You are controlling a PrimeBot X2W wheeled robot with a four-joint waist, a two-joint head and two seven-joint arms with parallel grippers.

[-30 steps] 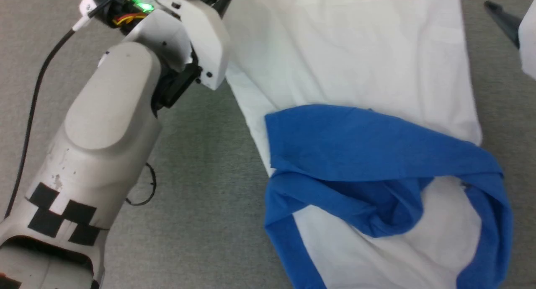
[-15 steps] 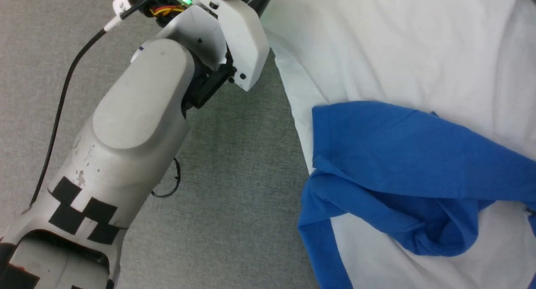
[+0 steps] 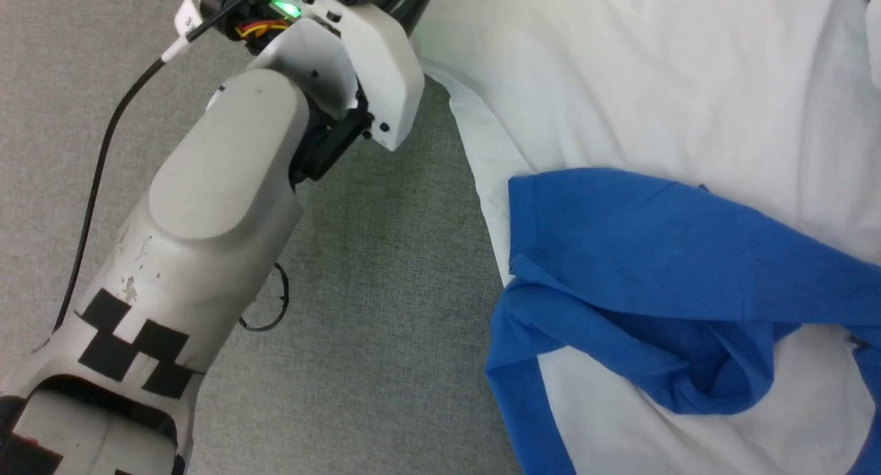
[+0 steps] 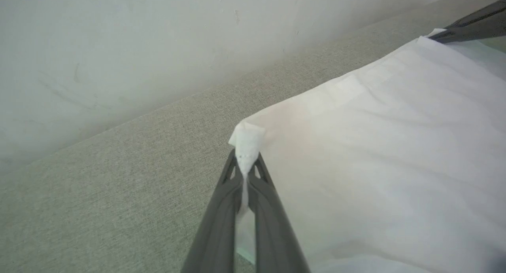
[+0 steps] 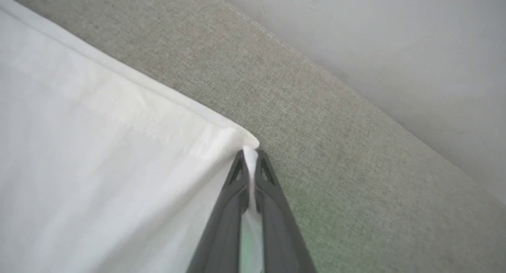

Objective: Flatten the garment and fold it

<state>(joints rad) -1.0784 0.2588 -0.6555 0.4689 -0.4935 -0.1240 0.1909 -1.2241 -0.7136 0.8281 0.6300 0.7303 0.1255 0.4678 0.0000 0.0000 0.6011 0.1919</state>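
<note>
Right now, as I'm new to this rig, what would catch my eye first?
A soft white T-shirt with a crumpled royal-blue sleeve sprawls across the grey fabric surface on the head view's right. In the wrist views, the left arm's dark fingers and the right arm's fingers each pinch a white corner. The pale left forearm slants up the head view's left.

On the head view I lose the garment past the top, right and bottom edges, and its blue sleeve runs off the right side. The top edge cuts off where my left arm meets the cloth. On the left wrist view, the frame's upper right edge cuts off the right gripper.
</note>
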